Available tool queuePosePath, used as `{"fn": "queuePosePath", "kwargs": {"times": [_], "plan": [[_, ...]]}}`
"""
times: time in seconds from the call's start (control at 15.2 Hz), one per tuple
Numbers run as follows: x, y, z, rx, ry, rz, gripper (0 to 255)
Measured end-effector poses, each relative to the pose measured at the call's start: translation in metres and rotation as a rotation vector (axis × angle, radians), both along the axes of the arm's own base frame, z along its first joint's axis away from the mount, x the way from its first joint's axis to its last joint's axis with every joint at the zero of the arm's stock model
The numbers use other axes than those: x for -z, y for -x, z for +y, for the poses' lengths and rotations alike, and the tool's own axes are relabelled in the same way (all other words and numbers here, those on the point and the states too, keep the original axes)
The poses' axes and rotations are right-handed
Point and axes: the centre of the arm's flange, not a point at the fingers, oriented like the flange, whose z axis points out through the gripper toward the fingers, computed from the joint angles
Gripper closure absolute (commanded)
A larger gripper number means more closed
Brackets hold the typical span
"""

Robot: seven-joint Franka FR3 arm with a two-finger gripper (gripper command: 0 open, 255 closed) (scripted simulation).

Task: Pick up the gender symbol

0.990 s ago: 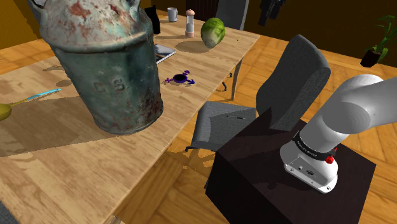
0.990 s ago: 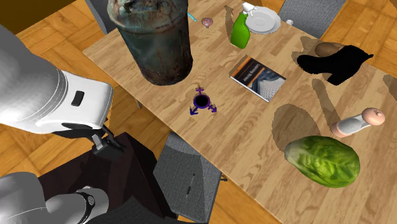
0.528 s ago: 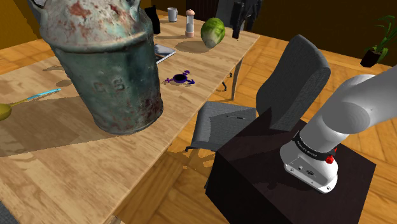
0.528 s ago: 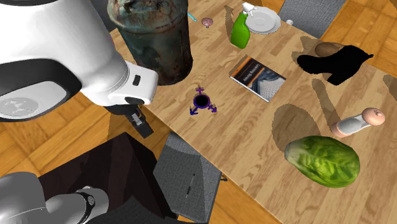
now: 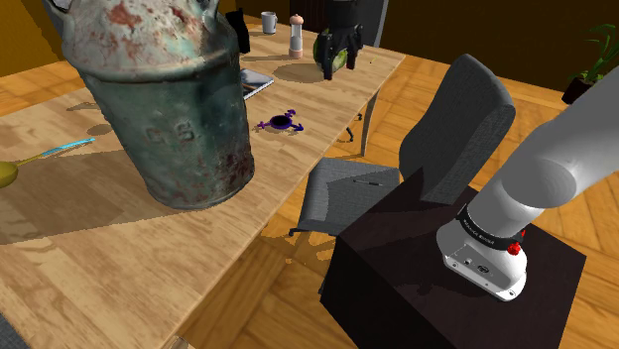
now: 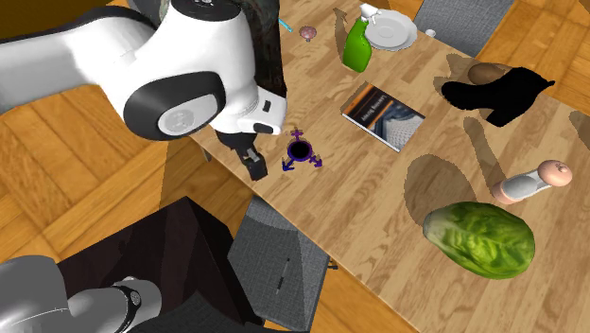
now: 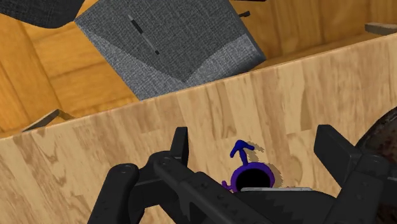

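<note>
Rusty can (image 5: 179,119) far left on wooden table (image 6: 378,180). Second exterior view: gripper (image 6: 249,159) hovers over table edge, 2 fingers (image 7: 180,143) spread wide, gripping nothing. Purple gender symbol (image 6: 301,151) flat on tabletop at gripper's 3 o'clock, untouched. Book (image 6: 383,115) at symbol's 2 o'clock, lettuce (image 6: 479,239) at 4 o'clock.

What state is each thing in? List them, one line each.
gender symbol, flat on the table, not held.
end effector, open, empty, near the symbol.
book, closed, lying flat.
spray bottle, upright.
rusty can, upright.
</note>
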Motion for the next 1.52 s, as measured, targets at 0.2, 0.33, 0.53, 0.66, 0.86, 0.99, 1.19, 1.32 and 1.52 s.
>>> {"fn": "queuePosePath", "kwargs": {"times": [0.2,0.33,0.53,0.66,0.86,0.99,1.19,1.32,1.52], "plan": [[0.027,-0.029,0.010,0.015,0.006,0.027,0],[0.049,-0.047,0.019,0.025,0.010,0.046,0],[0.078,-0.078,0.029,0.041,0.016,0.074,0],[0.095,-0.100,0.035,0.051,0.020,0.091,0],[0.126,-0.126,0.047,0.067,0.026,0.118,0],[0.145,-0.148,0.050,0.077,0.030,0.137,0],[0.176,-0.175,0.061,0.093,0.035,0.164,0],[0.194,-0.181,0.061,0.097,0.038,0.172,0],[0.211,-0.183,0.062,0.098,0.038,0.174,0]]}}
